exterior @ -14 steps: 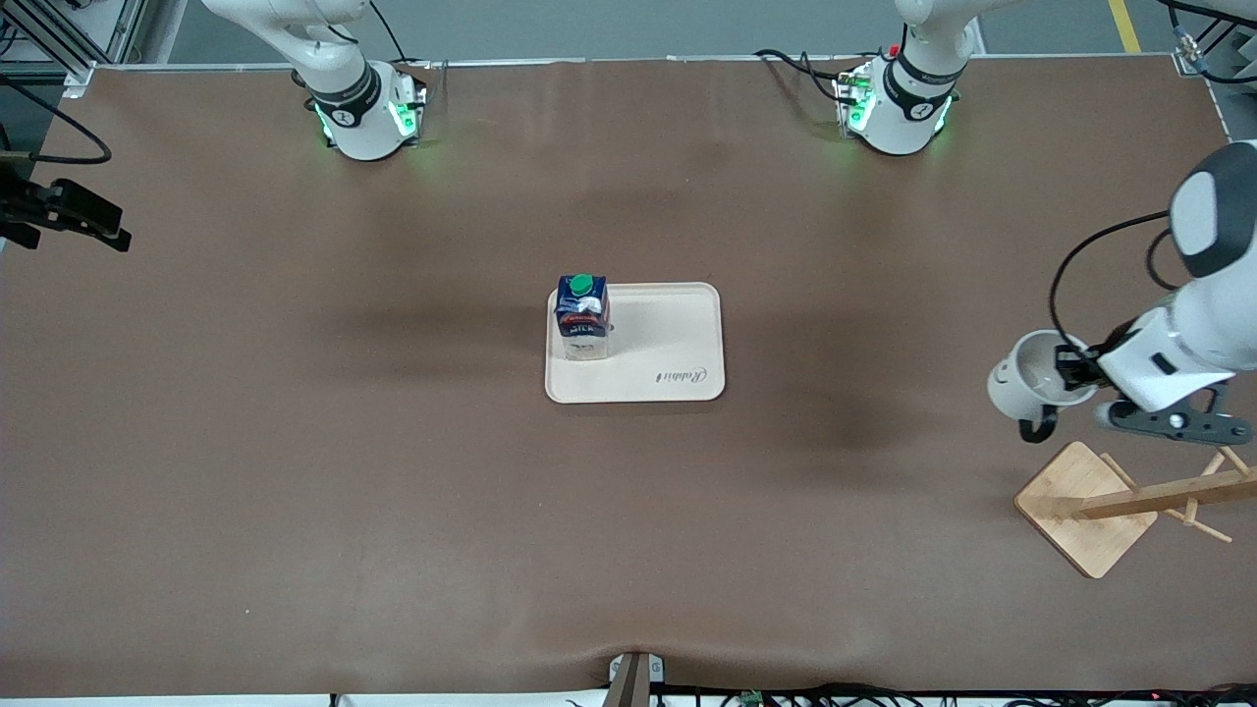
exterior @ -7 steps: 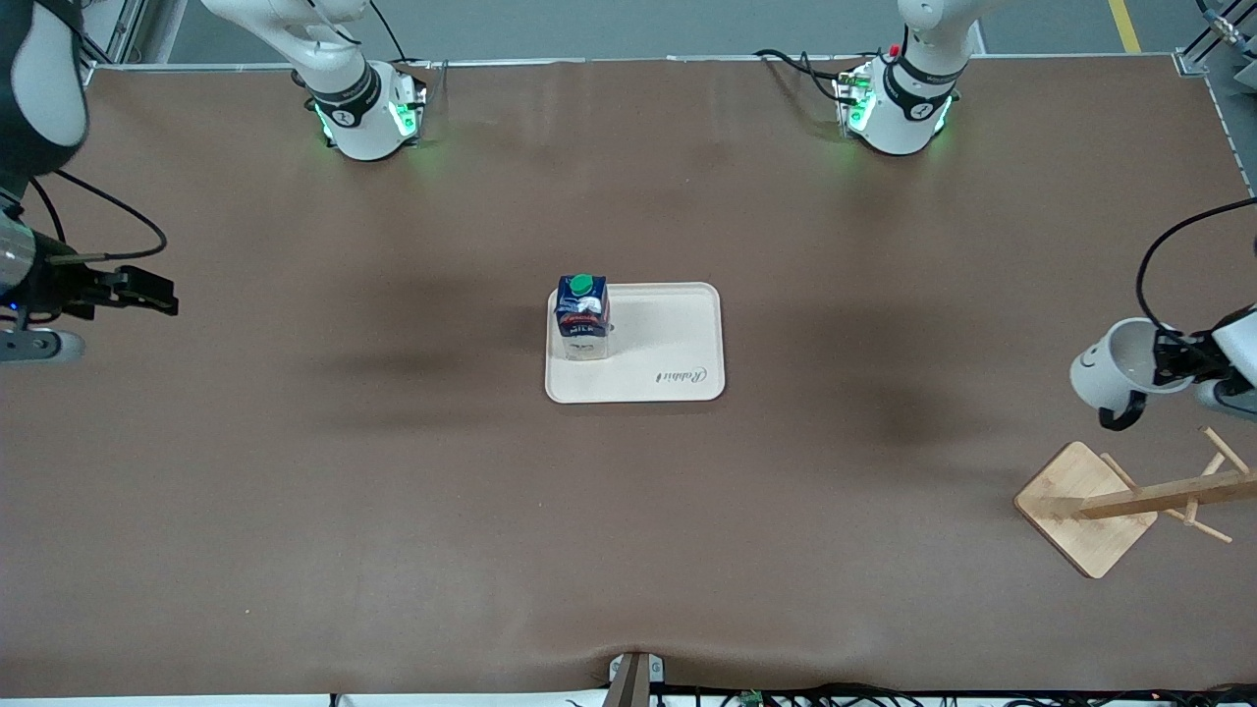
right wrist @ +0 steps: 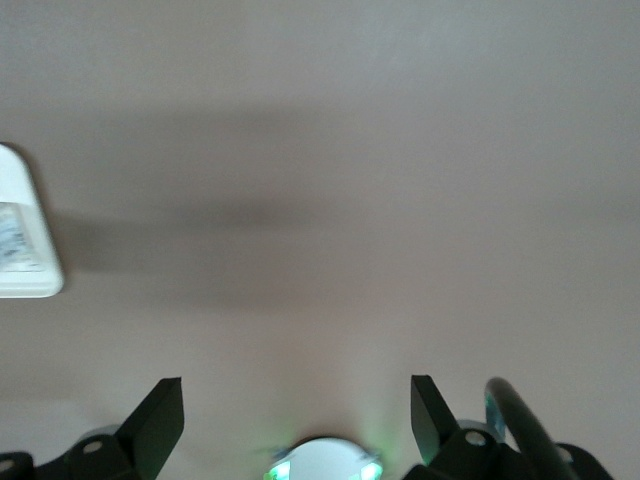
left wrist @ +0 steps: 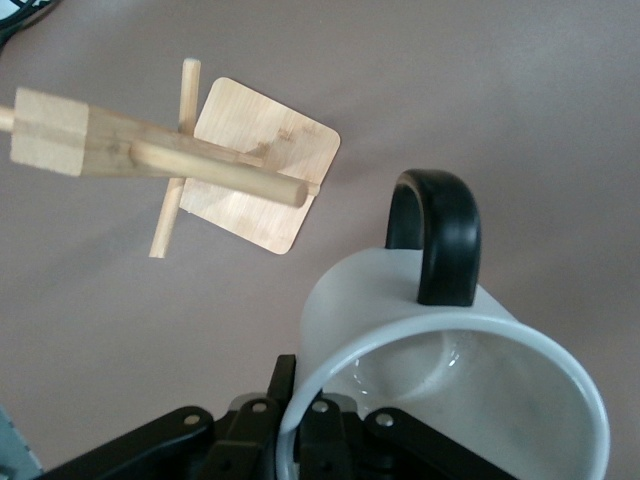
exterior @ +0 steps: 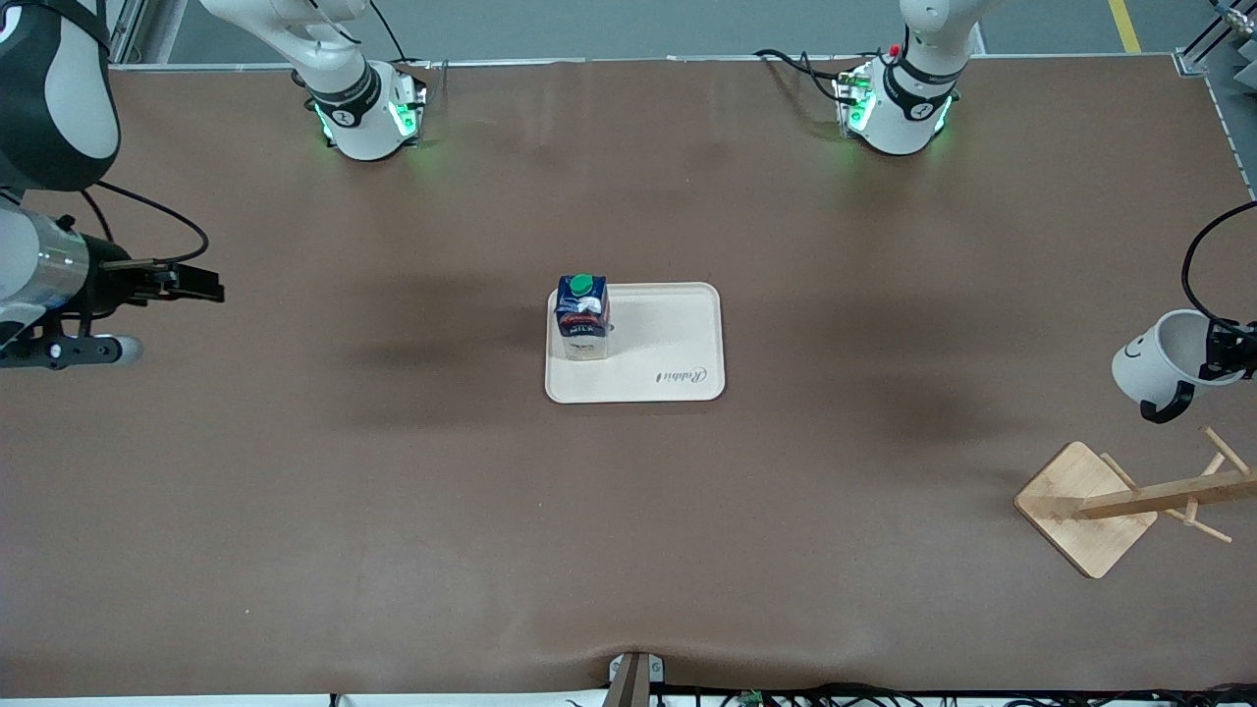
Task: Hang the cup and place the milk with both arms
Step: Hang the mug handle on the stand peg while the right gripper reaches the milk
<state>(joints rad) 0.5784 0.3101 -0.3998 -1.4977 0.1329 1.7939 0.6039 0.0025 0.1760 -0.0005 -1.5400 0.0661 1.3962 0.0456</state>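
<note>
Hanging step: cup (exterior: 1159, 361) clamped in left gripper (exterior: 1228, 358) over table's left-arm edge; next, thread handle (left wrist: 437, 235) onto rack (exterior: 1120, 503) peg (left wrist: 215, 170); right gripper (exterior: 201, 287) wide, empty, moving in and down.

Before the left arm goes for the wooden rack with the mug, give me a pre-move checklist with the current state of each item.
1. Left tool shut on the cup, gripping its rim: ok.
2. Cup handle free of the tool and exposed for hooking: ok.
3. Rack standing upright on its base, at the left arm's end of the table: ok.
4. Cup lined up with a peg: not ok, it is up in the air beside the rack, apart from the pegs.
5. Milk upright on the tray: ok.
6. Right tool open, holding nothing, over bare table at the right arm's end: ok.
</note>
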